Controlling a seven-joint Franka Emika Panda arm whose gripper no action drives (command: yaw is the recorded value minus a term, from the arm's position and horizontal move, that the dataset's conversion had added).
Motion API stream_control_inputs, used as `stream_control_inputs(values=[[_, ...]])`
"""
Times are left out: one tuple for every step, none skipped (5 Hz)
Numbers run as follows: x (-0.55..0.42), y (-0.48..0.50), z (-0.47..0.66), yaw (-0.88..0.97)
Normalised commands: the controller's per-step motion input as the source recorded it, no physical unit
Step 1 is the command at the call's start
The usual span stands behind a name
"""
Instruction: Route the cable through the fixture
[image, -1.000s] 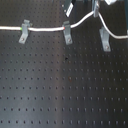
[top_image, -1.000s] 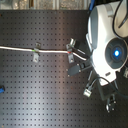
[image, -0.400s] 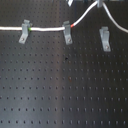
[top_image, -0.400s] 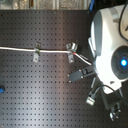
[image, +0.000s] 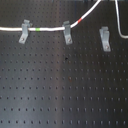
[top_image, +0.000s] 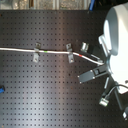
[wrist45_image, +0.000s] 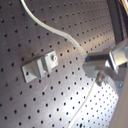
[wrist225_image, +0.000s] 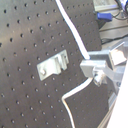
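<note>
**Materials and finishes**

The board (image: 60, 95) looks like matt black metal, drilled with a regular grid of small holes. The clips (image: 67, 32) are dull grey metal with a brushed sheen. The cable (image: 50, 30) is smooth white plastic with a green band (image: 35, 29) and a red band (image: 81, 20). The arm's shell (top_image: 117, 30) is glossy white plastic.

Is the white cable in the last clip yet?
Not yet. The cable runs through two clips, but the third clip stands empty in the first exterior view.

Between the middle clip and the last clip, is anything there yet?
No: in the first exterior view, only bare board separates the middle clip and last clip; the cable rises away.
</note>
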Motion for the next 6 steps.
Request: stream_control_inputs(values=[[-0.034,-0.283,0.2,0.0],[-0.097,-0.285,0.3,-0.01],[0.002,0.001,0.09,0.0],[-0.064,-0.031,0.41,0.45],[0.0,0.0,0.02,0.0],[-0.046,-0.135,0.08,-0.11]])
